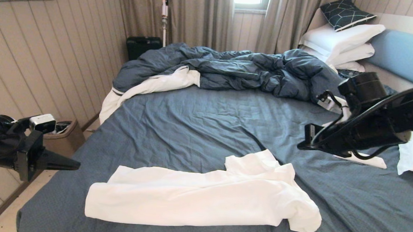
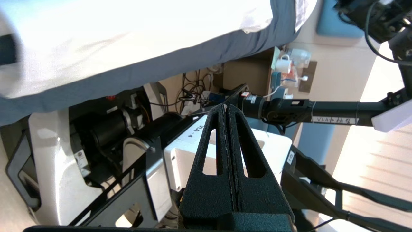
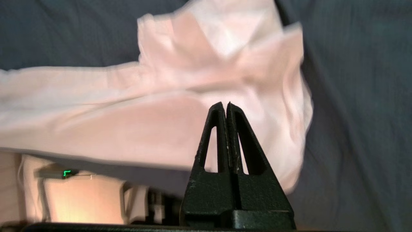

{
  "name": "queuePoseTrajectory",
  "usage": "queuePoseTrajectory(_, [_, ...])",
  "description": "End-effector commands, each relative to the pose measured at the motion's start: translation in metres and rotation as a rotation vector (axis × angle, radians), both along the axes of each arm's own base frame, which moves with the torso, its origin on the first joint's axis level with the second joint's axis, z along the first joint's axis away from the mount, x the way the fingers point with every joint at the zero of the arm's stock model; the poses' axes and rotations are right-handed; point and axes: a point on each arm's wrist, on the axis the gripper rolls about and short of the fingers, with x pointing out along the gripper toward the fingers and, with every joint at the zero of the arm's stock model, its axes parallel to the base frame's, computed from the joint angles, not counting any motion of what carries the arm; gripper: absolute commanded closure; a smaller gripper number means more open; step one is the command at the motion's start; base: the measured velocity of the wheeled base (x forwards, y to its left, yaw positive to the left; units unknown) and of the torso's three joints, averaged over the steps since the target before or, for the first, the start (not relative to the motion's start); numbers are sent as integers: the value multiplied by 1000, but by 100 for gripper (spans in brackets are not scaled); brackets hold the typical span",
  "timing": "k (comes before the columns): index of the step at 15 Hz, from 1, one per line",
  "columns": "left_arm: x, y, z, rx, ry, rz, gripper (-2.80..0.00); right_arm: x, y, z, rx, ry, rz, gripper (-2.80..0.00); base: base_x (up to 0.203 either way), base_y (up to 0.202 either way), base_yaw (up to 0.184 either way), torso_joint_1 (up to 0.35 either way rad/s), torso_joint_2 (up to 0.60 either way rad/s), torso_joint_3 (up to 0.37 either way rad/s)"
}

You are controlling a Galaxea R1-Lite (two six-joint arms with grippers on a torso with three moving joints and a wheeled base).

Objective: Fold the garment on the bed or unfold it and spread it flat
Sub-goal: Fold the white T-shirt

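The white garment [image 1: 202, 195] is lying near the front edge of the bed [image 1: 191, 129], folded into a long strip. One sleeve is sticking up toward the middle of the bed, and the other end is bunching up toward the front right corner. Nothing is holding it.

The right gripper [image 1: 302, 146] is hanging in the air over the right side of the bed, above the shirt and not touching it. Its two black fingers [image 3: 222, 129] are pressing tight together with nothing between them.

The left gripper [image 1: 76, 165] is waiting off the left edge of the bed, over the floor. Its fingers [image 2: 225, 135] are squeezing together too, empty.

A dark blue duvet [image 1: 230, 69] is sitting in a messy heap along the far edge. White pillows [image 1: 341, 40] are piling up at the far right corner by the blue headboard [image 1: 404, 55].
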Motion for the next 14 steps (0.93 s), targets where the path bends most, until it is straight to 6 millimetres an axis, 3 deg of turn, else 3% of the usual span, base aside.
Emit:
queuePoseTrajectory(1, [-7, 1, 4, -5, -1, 11, 0, -16, -23, 5, 73, 31, -49, 0, 0, 0, 0, 0, 0, 0])
queuePoseTrajectory(5, [-9, 1, -3, -3, 36, 10, 0, -29, -69, -6, 348, 217, -99, 0, 0, 0, 0, 0, 0, 0])
queuePoseTrajectory(6, [-9, 1, -1, 21, 32, 7, 0, -29, -76, -9, 352, 226, -98, 0, 0, 0, 0, 0, 0, 0])
queuePoseTrajectory(8, [-7, 2, 6, 97, -25, -4, 0, -28, -110, -18, 308, 197, -114, 0, 0, 0, 0, 0, 0, 0])
queuePoseTrajectory(11, [-4, 4, 25, 230, -135, -9, 0, -26, -124, -18, 223, 146, -50, 0, 0, 0, 0, 0, 0, 0])
queuePoseTrajectory(14, [5, 9, 24, 345, -139, 23, 0, -3, -142, -24, 227, 218, -61, 0, 0, 0, 0, 0, 0, 0])
